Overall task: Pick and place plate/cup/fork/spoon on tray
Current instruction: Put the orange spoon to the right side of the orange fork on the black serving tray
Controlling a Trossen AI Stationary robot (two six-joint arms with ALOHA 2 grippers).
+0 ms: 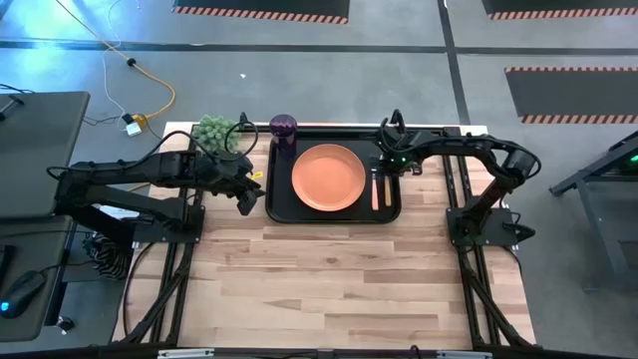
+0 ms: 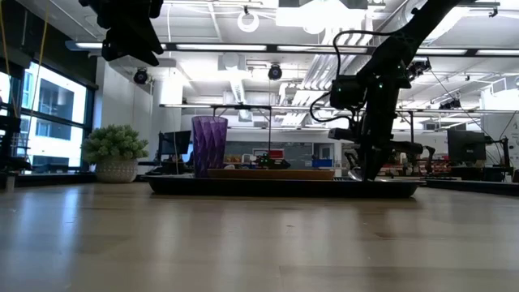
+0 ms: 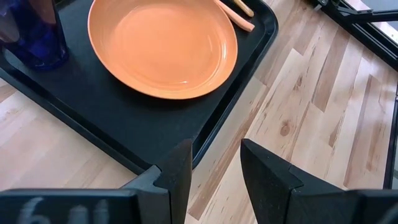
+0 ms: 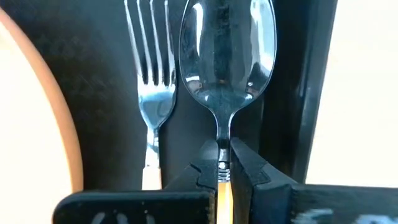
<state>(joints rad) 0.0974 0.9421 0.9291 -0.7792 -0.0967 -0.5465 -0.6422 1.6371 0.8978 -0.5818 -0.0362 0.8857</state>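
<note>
The black tray [image 1: 279, 204] lies at the table's far middle. On it are the orange plate [image 1: 328, 178], the purple cup [image 1: 283, 130] upright at its far left corner, and the fork [image 4: 152, 93] and the spoon [image 4: 225, 68] side by side at its right end. My right gripper [image 4: 222, 167] is down over the tray's right end, shut on the spoon. My left gripper [image 3: 214, 168] is open and empty, raised above the table just left of the tray's near left edge. My right gripper pinches the spoon's thin neck [image 4: 222, 146], just behind the bowl where the yellowish handle begins, between its two fingertips [image 4: 245, 165]. The fingers come from above and lie across the spoon. The spoon lies level along the tray beside the fork, bowl up.
A green plant ball in a pot [image 1: 212, 132] stands at the table's far left, next to the cup. The tray's raised rim [image 3: 211, 134] runs just ahead of my left gripper. Bare wooden table [image 1: 329, 279] stretches toward the near edge.
</note>
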